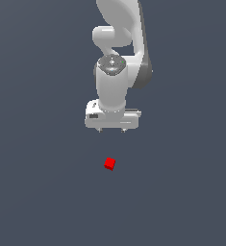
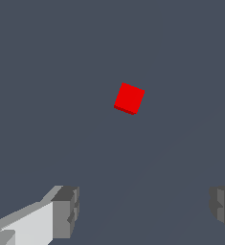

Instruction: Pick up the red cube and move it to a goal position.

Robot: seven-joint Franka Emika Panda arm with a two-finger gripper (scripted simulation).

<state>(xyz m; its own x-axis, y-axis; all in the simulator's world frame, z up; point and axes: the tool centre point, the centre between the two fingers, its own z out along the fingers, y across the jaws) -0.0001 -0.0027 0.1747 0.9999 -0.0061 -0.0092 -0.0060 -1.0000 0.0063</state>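
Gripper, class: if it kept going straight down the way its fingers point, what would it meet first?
Probably only the bare grey floor. The gripper hangs open, and the red cube appears offset from its line rather than between the fingers, though depth is unclear.

The red cube [image 1: 109, 164] looks smooth, matt and uniformly coloured. The arm [image 1: 117, 72] has a smooth, softly glossy white shell, and the fingers [image 2: 66, 210] are matt grey with ridged pads.

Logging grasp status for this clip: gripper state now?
White gripper: open, fingers wide apart, holding nothing; small bright red cube lies apart on the dark grey floor.
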